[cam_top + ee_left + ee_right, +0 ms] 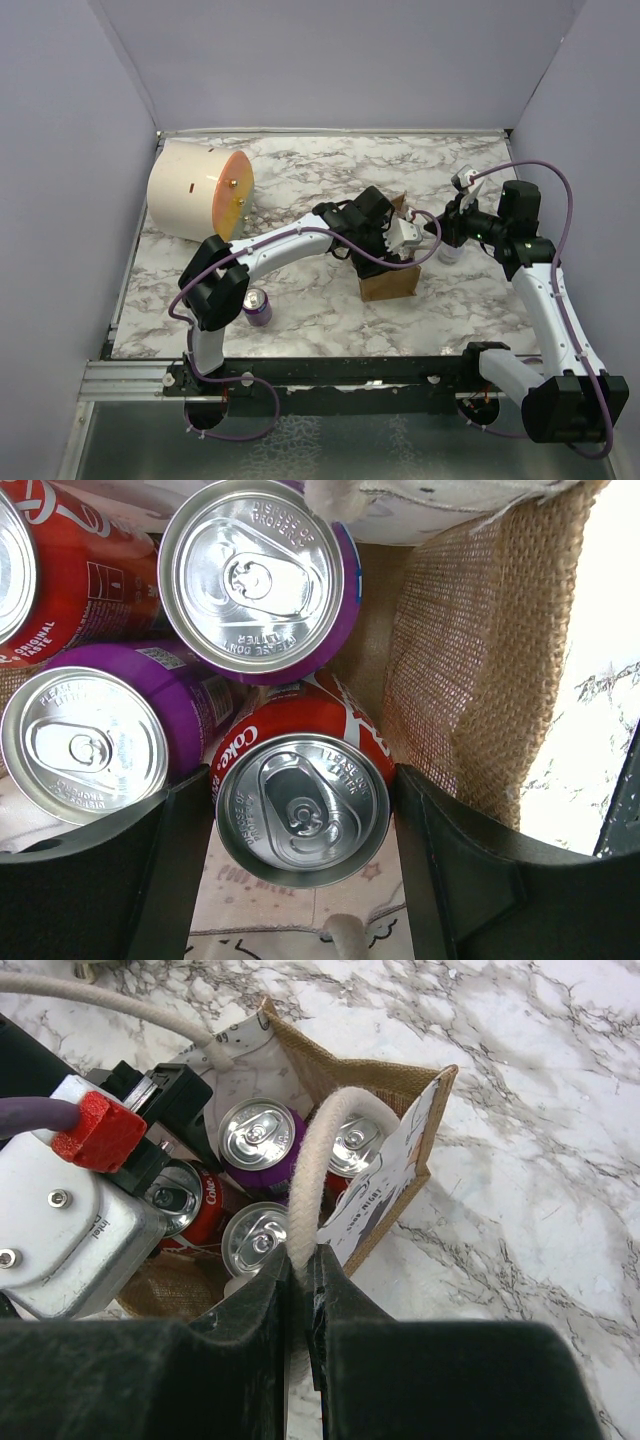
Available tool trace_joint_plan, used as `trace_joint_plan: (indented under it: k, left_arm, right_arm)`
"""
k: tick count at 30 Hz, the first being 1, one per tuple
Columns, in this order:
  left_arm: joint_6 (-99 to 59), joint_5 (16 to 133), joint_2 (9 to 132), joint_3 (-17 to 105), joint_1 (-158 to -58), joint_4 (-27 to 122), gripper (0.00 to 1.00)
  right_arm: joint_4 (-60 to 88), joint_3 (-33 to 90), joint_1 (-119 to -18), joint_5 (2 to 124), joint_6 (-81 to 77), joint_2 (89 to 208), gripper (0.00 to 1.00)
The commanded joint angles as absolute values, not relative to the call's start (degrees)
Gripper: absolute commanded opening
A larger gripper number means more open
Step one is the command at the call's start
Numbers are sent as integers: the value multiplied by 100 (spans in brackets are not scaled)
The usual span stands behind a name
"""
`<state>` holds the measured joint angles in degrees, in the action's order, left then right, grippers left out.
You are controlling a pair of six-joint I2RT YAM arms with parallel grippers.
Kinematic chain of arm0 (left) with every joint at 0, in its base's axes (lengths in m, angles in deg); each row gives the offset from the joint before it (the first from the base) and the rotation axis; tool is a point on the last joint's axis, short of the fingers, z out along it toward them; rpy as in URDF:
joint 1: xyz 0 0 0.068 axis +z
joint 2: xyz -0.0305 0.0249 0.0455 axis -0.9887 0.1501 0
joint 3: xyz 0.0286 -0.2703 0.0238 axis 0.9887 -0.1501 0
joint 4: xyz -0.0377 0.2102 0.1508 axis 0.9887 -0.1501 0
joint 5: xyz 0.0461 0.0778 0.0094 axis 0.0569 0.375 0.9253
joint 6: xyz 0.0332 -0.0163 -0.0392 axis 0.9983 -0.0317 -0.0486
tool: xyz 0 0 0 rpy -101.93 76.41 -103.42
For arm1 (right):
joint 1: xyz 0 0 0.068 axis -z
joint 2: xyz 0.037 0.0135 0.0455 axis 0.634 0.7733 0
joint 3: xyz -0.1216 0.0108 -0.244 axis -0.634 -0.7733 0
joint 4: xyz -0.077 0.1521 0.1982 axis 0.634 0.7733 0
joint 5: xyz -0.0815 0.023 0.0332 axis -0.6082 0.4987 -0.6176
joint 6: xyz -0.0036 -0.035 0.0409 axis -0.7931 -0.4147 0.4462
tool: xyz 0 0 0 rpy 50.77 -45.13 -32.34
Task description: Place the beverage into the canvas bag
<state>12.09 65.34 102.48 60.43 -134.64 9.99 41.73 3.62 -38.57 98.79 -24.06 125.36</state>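
Note:
The canvas bag stands mid-table, brown burlap with a printed white panel. My left gripper reaches down into it, open around a red Coke can, with the can's top level with the fingers. Beside it inside the bag are two purple cans and another red can. My right gripper is shut on the bag's white rope handle and holds it up over the opening. The burlap wall is just right of the can between the left fingers.
A purple can stands on the marble table near the left arm's elbow. A big cream cylinder with an orange face lies at the back left. Another can shows partly under the right wrist. Grey walls enclose the table.

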Motion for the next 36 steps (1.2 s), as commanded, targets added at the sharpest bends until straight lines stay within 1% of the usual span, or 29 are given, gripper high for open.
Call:
trace_joint_plan:
  k: [1,6,18,36]
  left_arm:
    - [1191,6472,10352,6135,-13472,540,69]
    - [1166,6431,10348,6218,-13472,466,75]
    - [1102,6220,10096,6468,-13464,299,84]
    - [1327,6344,9513,7091,-13411,149,85]
  right_arm:
    - [4130,305,-3838,9936,-2454,12406,1]
    - [4121,323,-3838,9938,-2454,12424,1]
    - [4143,371,-3838,9974,-2459,12512,1]
    - [4259,550,-3838,10187,-2574,12625,1]
